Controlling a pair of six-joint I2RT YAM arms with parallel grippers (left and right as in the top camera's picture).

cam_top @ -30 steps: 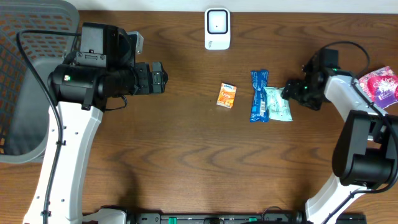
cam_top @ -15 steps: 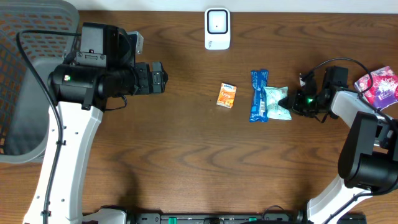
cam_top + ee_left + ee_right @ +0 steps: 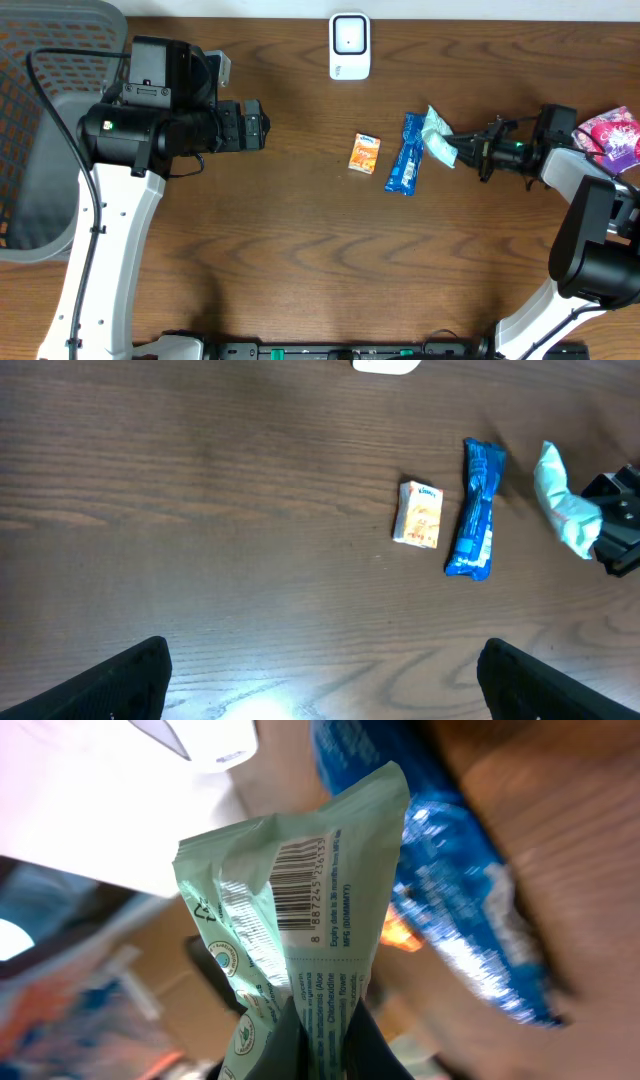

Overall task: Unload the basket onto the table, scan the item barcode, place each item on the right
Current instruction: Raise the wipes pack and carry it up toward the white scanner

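The pale green packet [image 3: 437,135] sits in the right half of the table [image 3: 300,260], nearer the far edge than the near one, and is pinched at one end by the right tool [image 3: 462,151], whose fingers are pressed together on the wrapper. The right arm reaches in from the right edge, and the packet sticks out from the fingertips toward the table's middle. Whether its free end touches the wood cannot be told. In the right wrist view the packet's back faces the camera, showing a printed barcode [image 3: 300,880] with digits and small text below it. Just beside the packet, on the side toward the left edge, lies a blue wrapped bar [image 3: 405,153], set at a slight slant, and a little further that way lies a small orange packet [image 3: 365,154]. Both rest flat on the wood, apart from each other. The white scanner [image 3: 349,46] stands at the middle of the far edge, well apart from the held packet. A pink packet [image 3: 615,135] lies at the right edge behind the right arm. The left tool [image 3: 260,127] hangs over the left half of the table with its fingers spread wide and nothing between them, pointing toward the middle. A grey mesh basket [image 3: 40,150] stands at the left edge.
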